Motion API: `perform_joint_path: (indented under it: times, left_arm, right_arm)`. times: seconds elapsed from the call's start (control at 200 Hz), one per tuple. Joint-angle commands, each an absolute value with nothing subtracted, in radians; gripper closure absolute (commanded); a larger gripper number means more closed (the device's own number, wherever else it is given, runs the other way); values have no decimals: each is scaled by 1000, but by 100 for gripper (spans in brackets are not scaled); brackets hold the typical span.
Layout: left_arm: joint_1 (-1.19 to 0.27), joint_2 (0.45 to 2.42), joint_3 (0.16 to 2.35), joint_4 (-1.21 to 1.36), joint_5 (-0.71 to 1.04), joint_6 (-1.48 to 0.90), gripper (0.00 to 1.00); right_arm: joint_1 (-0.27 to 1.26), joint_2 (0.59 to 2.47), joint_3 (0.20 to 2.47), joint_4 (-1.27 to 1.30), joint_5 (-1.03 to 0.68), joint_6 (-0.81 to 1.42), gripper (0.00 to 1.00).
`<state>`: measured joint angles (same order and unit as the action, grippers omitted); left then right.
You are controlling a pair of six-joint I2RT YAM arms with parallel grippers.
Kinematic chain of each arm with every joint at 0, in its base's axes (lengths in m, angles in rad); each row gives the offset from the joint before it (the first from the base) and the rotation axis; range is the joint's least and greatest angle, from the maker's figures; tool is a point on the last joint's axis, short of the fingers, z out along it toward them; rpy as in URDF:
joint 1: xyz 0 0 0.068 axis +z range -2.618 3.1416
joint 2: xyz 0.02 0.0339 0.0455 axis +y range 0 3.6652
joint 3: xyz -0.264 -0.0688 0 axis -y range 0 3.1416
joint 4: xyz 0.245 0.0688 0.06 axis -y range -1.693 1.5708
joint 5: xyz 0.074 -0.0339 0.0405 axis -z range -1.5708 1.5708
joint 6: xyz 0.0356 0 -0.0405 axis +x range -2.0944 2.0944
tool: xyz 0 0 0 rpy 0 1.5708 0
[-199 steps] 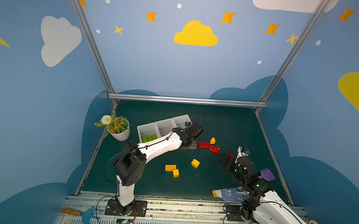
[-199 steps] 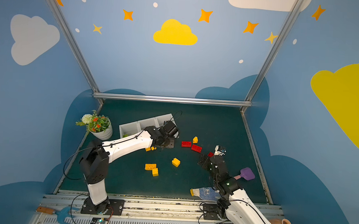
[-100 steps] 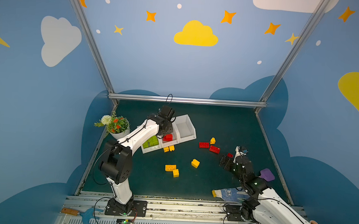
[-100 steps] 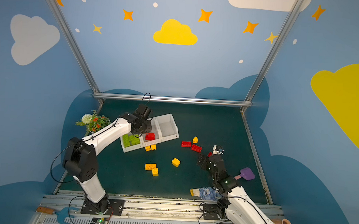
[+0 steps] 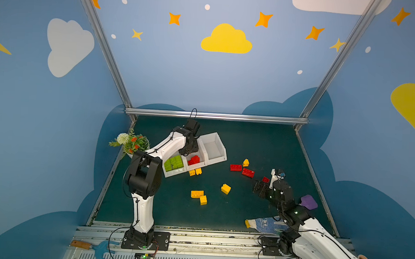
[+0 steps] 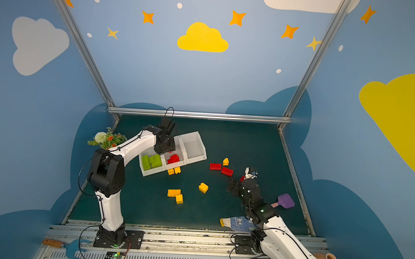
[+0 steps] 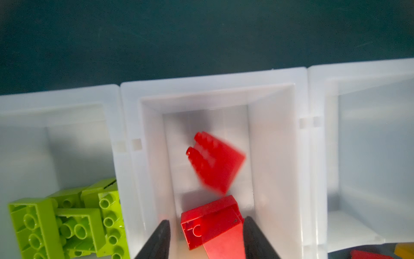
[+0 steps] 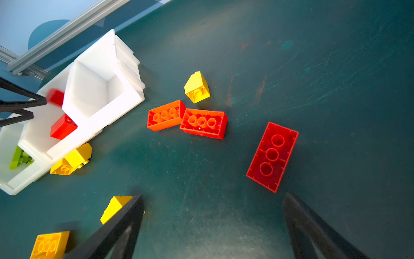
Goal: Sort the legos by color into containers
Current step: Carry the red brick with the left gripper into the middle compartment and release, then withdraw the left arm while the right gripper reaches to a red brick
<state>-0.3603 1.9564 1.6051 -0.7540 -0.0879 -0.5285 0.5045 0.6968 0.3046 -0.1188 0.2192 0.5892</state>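
The containers (image 5: pixel 221 157) are three joined white bins. The left bin holds lime green legos (image 5: pixel 174 163), the middle one red legos (image 5: pixel 194 160), and the right one (image 6: pixel 194 146) is bare. My left gripper (image 5: pixel 186 155) hangs open over the middle bin. In the left wrist view a blurred red brick (image 7: pixel 215 161) is in the air beyond the left gripper (image 7: pixel 206 220), over another red brick (image 7: pixel 224 215) that lies in the bin. My right gripper (image 8: pixel 212 196) stands open and empty just short of a loose red brick (image 8: pixel 272 157).
Two red bricks (image 5: pixel 235 167) and a yellow one (image 5: pixel 246 162) lie mid-table, with yellow-orange bricks (image 5: pixel 197 194) nearer the front and by the bins (image 5: pixel 195 171). A flower pot (image 5: pixel 130 143) stands left; a dotted glove (image 5: pixel 265 224) and a purple scoop (image 5: pixel 308 202) lie right.
My left arm swung from the loose red bricks back over the middle bin, and its jaws opened, letting a red brick go. The right gripper barely moved.
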Motion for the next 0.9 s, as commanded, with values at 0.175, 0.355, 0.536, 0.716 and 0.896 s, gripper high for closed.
perform_joint_path:
  times: [0.175,0.355,0.536,0.716,0.896]
  left_arm:
    - [-355,1835,1619,-798,-34,-527,30]
    - [-378,1614,1494,-757,20,-505,21]
    - [-405,1325,1308,-690,94,-454,8]
    - [-407,1047,1118,-667,68,-439,0]
    - [-398,873,976,-688,10,-417,0]
  right_arm:
    - [508,775,404,-174,210,534,5]
    - [521,968,572,-262,188,507,5]
    - [564,1235,792,-336,186,463,5]
    - [591,1506,1038,-456,180,430,5]
    - [598,1668,1182,-496,159,435,5]
